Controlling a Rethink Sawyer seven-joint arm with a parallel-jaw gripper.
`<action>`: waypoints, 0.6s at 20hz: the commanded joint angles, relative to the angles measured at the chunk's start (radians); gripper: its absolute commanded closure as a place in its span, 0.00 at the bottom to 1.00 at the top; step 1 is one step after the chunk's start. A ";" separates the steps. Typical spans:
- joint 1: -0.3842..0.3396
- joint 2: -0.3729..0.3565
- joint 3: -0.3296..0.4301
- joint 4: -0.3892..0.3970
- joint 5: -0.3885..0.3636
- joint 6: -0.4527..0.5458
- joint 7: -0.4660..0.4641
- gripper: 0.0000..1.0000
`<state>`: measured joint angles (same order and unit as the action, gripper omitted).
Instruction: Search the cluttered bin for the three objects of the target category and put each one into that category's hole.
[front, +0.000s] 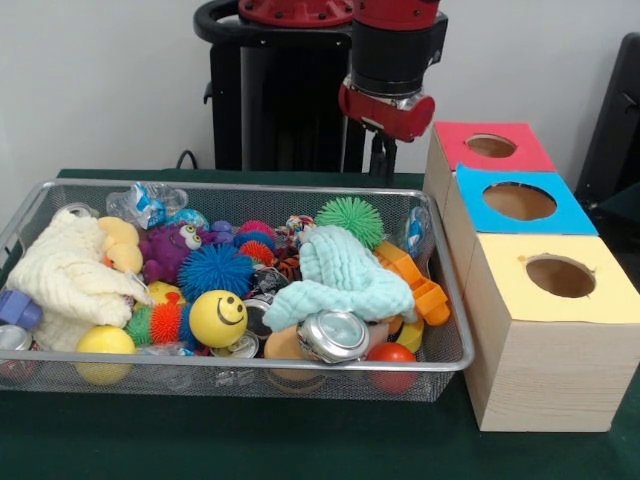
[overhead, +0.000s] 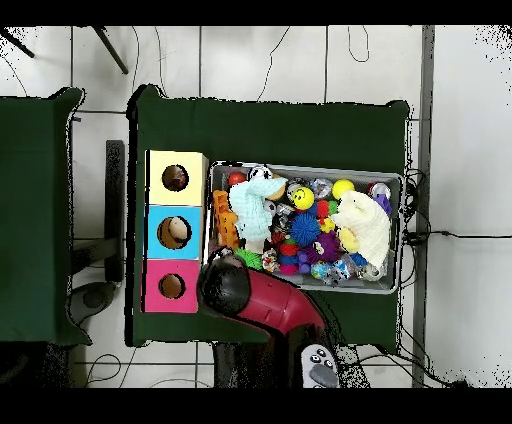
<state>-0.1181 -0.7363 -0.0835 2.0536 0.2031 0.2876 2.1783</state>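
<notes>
Fabric pieces with coloured blotches lie mostly buried mid-bin (front: 452, 300), one (front: 299, 225) peeking near the far rim; light and floppy, best pinched at a raised fold. Claw (front: 380, 160) hangs over the counter's far edge; it is closed and empty.

Bright, even room light for you in both views, nothing dim.

In the front view you get soft focus all over, a pale washed wall, and glare on the crushed can (front: 333, 335) and along the bin (front: 440, 365) rim; faint shadow sits under the mesh on the green table (front: 300, 440). From overhead the white floor (overhead: 465, 150) runs nearly blown out, the toys are small and smeared, and the hole (overhead: 175, 178) reads dark.
</notes>
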 joint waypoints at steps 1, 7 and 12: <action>-0.083 -0.072 0.087 0.101 -0.092 -0.072 0.006 1.00; -0.135 -0.147 0.078 0.107 -0.162 0.005 -0.035 1.00; -0.210 -0.120 0.125 0.077 -0.227 -0.020 -0.064 1.00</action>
<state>-0.2496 -0.8531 -0.0723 2.1215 0.0604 0.2878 2.1783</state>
